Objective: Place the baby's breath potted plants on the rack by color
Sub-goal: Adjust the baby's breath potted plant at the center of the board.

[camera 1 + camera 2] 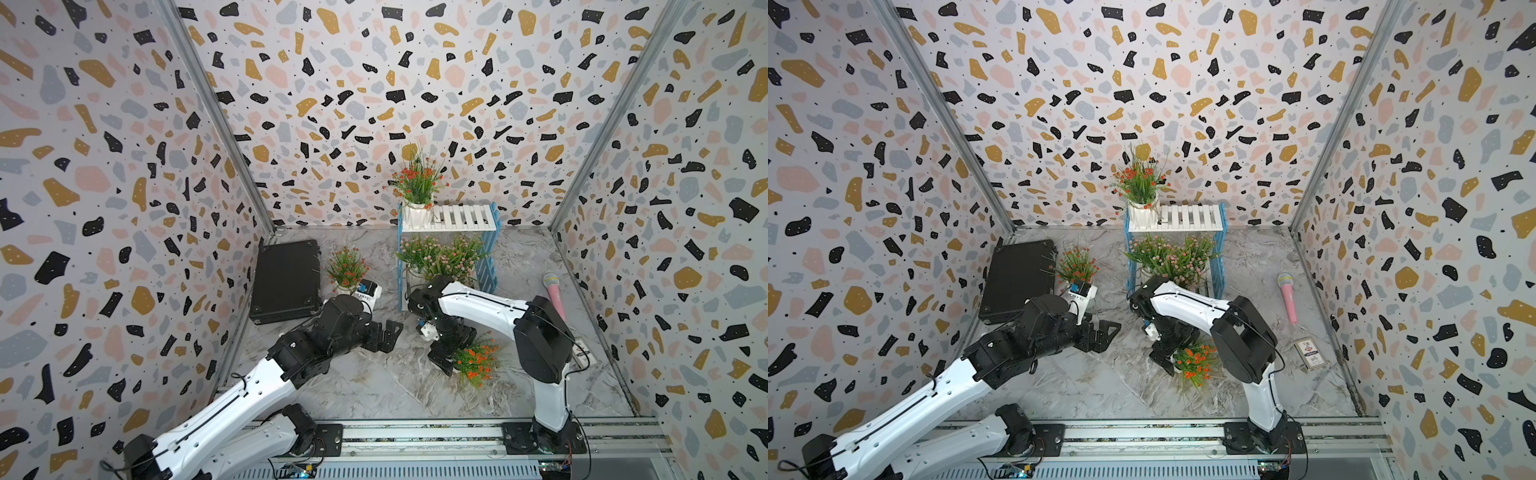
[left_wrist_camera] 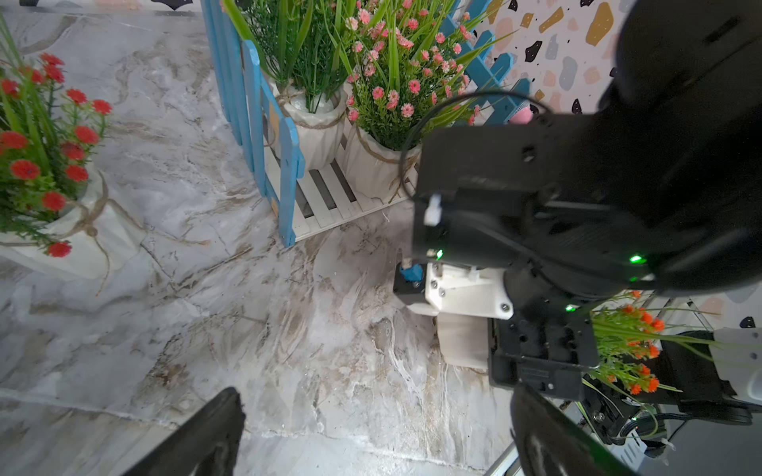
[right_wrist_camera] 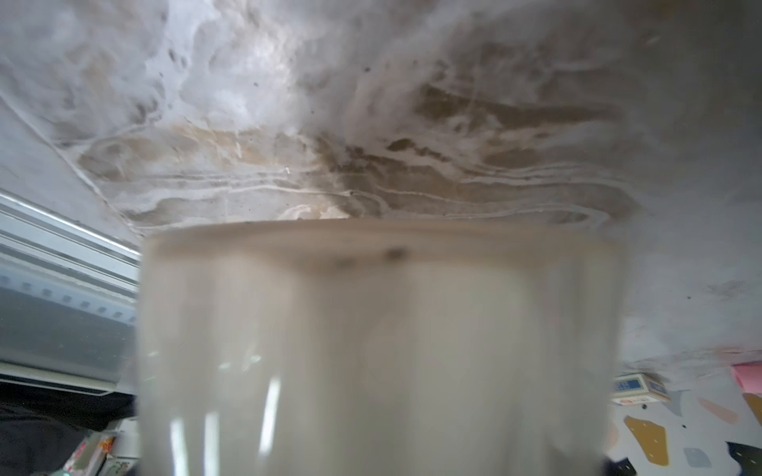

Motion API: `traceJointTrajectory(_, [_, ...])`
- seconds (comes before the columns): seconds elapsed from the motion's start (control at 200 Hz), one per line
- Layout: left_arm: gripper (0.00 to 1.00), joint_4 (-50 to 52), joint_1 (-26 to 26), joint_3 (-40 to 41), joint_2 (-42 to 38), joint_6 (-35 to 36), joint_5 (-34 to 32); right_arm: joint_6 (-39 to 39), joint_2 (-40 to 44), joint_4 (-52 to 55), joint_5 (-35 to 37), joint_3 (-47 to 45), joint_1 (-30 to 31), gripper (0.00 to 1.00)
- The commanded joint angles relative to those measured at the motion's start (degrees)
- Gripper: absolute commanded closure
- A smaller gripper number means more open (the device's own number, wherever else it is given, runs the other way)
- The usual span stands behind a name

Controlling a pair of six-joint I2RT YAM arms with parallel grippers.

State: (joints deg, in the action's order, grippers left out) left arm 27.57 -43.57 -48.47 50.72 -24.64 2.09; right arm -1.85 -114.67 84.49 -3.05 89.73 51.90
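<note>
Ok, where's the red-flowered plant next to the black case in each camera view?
Both top views: the red-flowered plant stands between the black case and the rack, left of centre.
Left wrist: the red-flowered plant is at the picture's left edge, upright, apart from the rack.
Right wrist: not in it.
Shared landmark: the rack's blue picket side frame, in all but the right wrist.

The rack (image 1: 451, 218) stands at the desk's (image 1: 374, 386) 12 o'clock, against the back wall. The top-shelf plant (image 1: 417, 183) sits at its 9 o'clock end, with the lower-shelf plants (image 1: 440, 257) beneath. At the rack's 8 o'clock the desk plant (image 1: 347, 266) stands beside the case (image 1: 286, 280); the front plant (image 1: 476, 361) is at 6. The microphone (image 1: 555, 295) lies at the desk's 3 o'clock, the card box (image 1: 1308, 353) at 4.
</note>
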Motion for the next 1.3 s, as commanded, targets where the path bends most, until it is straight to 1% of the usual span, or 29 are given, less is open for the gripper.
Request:
traceJointTrajectory(0.0, [0.01,0.13,-0.21,-2.21,0.06,0.37,1.66,1.98,-0.31,9.32,1.07,6.34,1.32,0.29])
traceJointTrajectory(0.22, [0.01,1.08,-0.28,-3.86,0.46,0.99,1.8,3.91,-6.08,12.65,-0.42,12.66,2.15,0.29])
traceJointTrajectory(0.375, [0.01,0.92,-0.21,-3.92,0.87,1.18,1.58,4.73,-9.56,12.54,-0.33,12.2,2.16,0.29])
traceJointTrajectory(0.506, [0.01,1.17,-0.25,-4.0,1.39,1.72,1.78,4.84,-11.01,12.48,0.92,14.65,2.18,0.29])
traceJointTrajectory(0.741, [0.01,1.77,-0.21,-4.21,1.26,2.4,0.08,6.11,-13.16,12.36,0.15,17.27,2.16,0.28])
traceJointTrajectory(0.871, [0.01,2.04,-0.24,-3.34,-0.57,2.57,-1.33,6.07,-13.56,12.2,1.42,18.68,2.15,0.22])
traceJointTrajectory(0.941, [0.01,2.04,-0.18,-3.04,-1.15,2.53,-1.64,5.9,-13.65,12.09,1.97,20.15,2.15,0.15])
traceJointTrajectory(1.006, [0.01,2.37,-0.11,-3.21,-1.19,2.65,-1.65,5.89,-13.8,11.81,2.04,21.28,2.16,0.11])
traceJointTrajectory(1.116, [0.01,2.84,0.0,-3.24,-1.67,2.51,-1.71,5.47,-14.74,11.7,2.93,22.97,2.23,0.06])
traceJointTrajectory(1.131, [0.01,2.85,-0.01,-3.22,-1.92,2.53,-1.8,5.27,-14.78,11.53,3.33,23.25,2.28,0.02])
traceJointTrajectory(1.141, [0.01,2.84,0.0,-3.21,-2.07,2.44,-1.86,5.16,-14.79,11.48,3.56,23.35,2.25,0.01])
traceJointTrajectory(1.231, [0.01,2.84,0.12,-2.99,-3.29,2.26,-2.26,5.96,-14.83,11.06,1.39,24.82,2.31,0.0])
traceJointTrajectory(1.297, [0.01,2.93,0.32,-2.97,-3.86,2.22,-2.35,6.32,-15.43,11.24,1.4,25.66,2.44,0.0])
